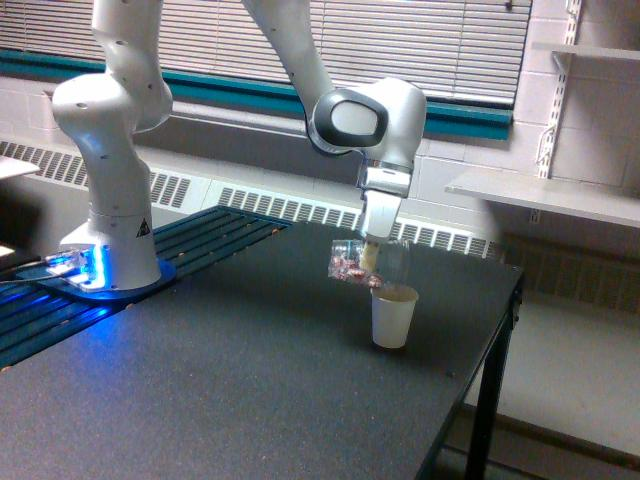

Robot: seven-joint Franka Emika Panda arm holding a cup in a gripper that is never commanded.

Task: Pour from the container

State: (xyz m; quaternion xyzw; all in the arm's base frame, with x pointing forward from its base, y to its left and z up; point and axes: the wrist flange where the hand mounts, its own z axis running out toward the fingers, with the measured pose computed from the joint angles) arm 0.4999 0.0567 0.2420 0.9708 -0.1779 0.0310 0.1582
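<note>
Gripper (372, 256) clamps the clear container (362, 264), as we see in the exterior view, tipped nearly on its side just above the white paper cup (392, 316) on the black table (220, 390). Pinkish-brown bits sit inside the container; we cannot see the paper cup's contents.

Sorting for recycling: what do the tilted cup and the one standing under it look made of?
The container: likely thin clear plastic, glossy, since pinkish bits show through its wall. The white cup: seemingly paper, matte and opaque, though a coating can't be judged.
</note>
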